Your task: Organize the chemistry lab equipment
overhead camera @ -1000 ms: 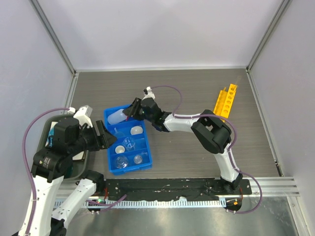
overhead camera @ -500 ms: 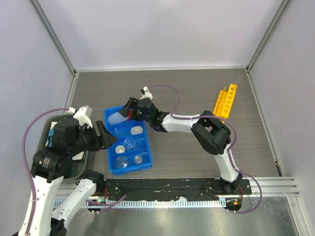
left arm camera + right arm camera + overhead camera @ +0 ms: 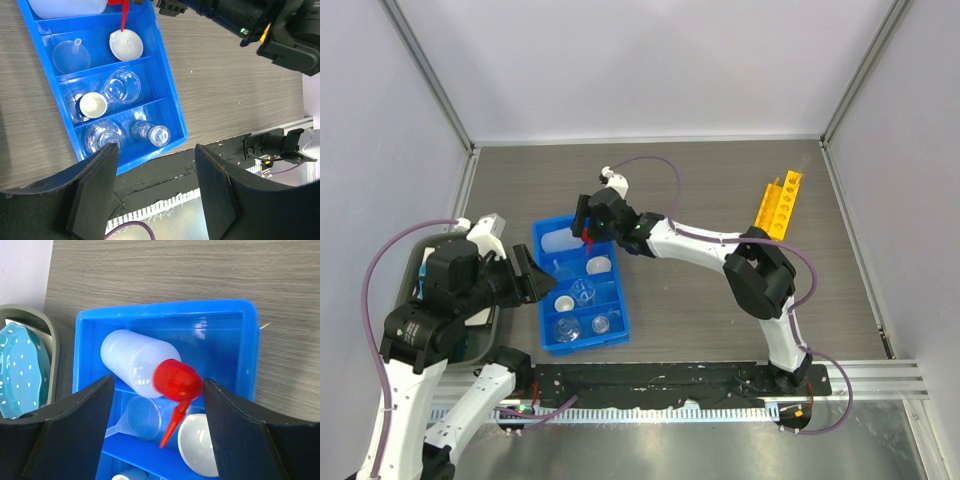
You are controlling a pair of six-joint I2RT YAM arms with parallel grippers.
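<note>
The red-capped squeeze bottle (image 3: 132, 362) lies on its side in the far compartment of the blue tray (image 3: 250, 350), its red nozzle over a clear funnel (image 3: 142, 417) and a white dish (image 3: 197, 445). My right gripper (image 3: 157, 380) hovers open above the red cap, both fingers clear of it. Nearer compartments hold a glass beaker (image 3: 121, 86), a flask (image 3: 102, 137) and a vial (image 3: 159, 135). At the tray's left near side my left gripper (image 3: 525, 275) is open and holds nothing. The yellow rack (image 3: 780, 205) lies at the far right.
A grey bin (image 3: 415, 250) holding the teal dotted plate (image 3: 20, 370) sits left of the tray, under my left arm. My right arm stretches across the table's middle toward the tray. Enclosure walls close off the back and sides.
My right gripper's jaws have spread and let go of the squeeze bottle, which now rests in the tray; the wrist has drawn back a little. The left arm has not moved.
</note>
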